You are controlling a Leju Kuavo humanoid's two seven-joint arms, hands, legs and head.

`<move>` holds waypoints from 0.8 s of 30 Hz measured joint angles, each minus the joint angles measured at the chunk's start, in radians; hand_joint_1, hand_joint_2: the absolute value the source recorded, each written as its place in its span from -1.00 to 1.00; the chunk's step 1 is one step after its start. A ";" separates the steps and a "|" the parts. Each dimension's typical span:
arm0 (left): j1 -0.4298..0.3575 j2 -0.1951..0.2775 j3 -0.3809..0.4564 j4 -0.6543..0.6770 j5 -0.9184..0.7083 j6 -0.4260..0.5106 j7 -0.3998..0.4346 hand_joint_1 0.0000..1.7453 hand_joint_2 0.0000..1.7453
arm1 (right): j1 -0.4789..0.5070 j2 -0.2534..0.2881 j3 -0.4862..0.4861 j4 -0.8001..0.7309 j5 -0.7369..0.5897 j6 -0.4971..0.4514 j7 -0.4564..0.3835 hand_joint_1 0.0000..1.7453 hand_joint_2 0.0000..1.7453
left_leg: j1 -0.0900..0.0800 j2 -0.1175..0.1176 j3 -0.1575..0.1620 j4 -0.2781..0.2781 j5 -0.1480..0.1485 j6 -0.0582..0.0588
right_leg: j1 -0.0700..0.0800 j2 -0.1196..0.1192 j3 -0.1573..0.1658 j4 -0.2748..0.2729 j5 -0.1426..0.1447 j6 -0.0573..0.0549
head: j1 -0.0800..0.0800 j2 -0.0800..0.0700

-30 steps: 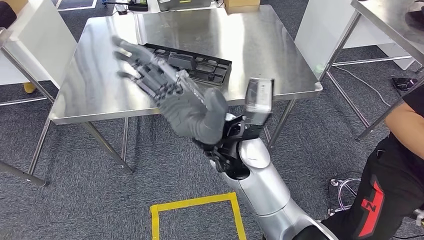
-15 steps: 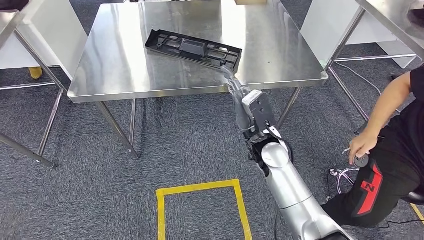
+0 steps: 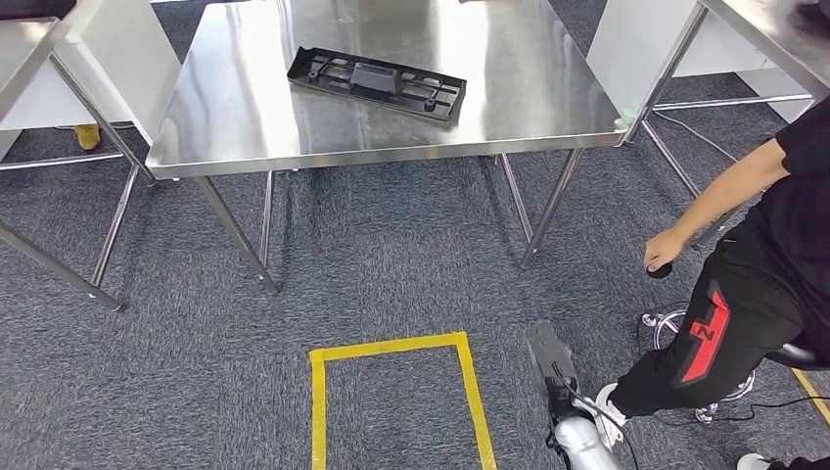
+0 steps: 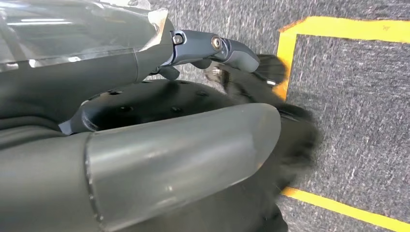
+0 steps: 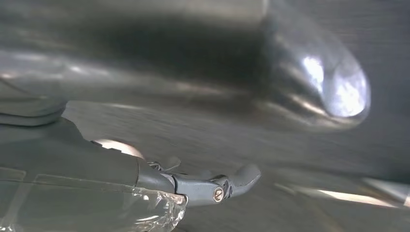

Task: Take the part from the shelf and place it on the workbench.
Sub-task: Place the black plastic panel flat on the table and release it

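The black plastic part [image 3: 377, 81] lies flat on the steel workbench [image 3: 548, 108], near its middle, with no hand touching it. My right arm [image 3: 566, 403] hangs low at the bottom of the head view, well short of the bench. In the right wrist view my right hand [image 5: 96, 164] holds nothing, with one finger [image 5: 227, 184] stretched out; that picture is blurred. My left hand [image 4: 169, 145] hangs over the carpet with its fingers [image 4: 212, 46] apart and nothing in it.
A yellow tape square [image 3: 394, 345] marks the carpet in front of me. A person [image 3: 754, 284] in dark clothes sits at the right, one hand [image 3: 664, 250] near the bench's leg. Other steel tables stand at the left [image 3: 39, 49] and right [image 3: 773, 39].
My right arm has dropped from above the bench's front edge to hang at my side, its hand still without a load. The part stays on the bench. The camera has shifted a little.
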 joint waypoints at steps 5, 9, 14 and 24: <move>0.001 0.031 -0.024 -0.020 -0.019 0.000 -0.002 -1.00 -1.00 | 0.048 -0.006 -0.031 0.155 -0.034 0.081 0.060 -1.00 -1.00 | -0.012 -0.004 0.054 -0.126 -0.023 0.034 | -0.003 0.001 -0.029 0.017 0.017 0.035 | 0.001 0.000; 0.002 0.043 -0.034 -0.035 -0.024 0.000 -0.002 -1.00 -1.00 | 0.073 -0.010 -0.046 0.226 -0.043 0.104 0.126 -1.00 -1.00 | -0.012 0.007 -0.003 -0.133 0.028 0.062 | -0.004 0.014 -0.080 0.191 -0.141 0.014 | 0.006 0.000; 0.002 0.048 -0.041 -0.050 -0.024 0.000 0.002 -1.00 -1.00 | 0.100 -0.009 -0.054 0.276 -0.049 0.123 0.187 -1.00 -1.00 | -0.012 0.011 -0.087 -0.124 0.095 0.048 | -0.015 0.018 0.032 0.209 -0.087 0.069 | 0.006 0.000; 0.017 0.065 -0.053 -0.055 -0.025 -0.006 0.022 -1.00 -1.00 | 0.109 0.021 -0.055 0.303 -0.020 0.128 0.181 -1.00 -1.00 | -0.008 0.011 -0.166 0.066 -0.054 0.002 | -0.013 0.012 0.119 -0.033 -0.078 -0.013 | 0.002 0.000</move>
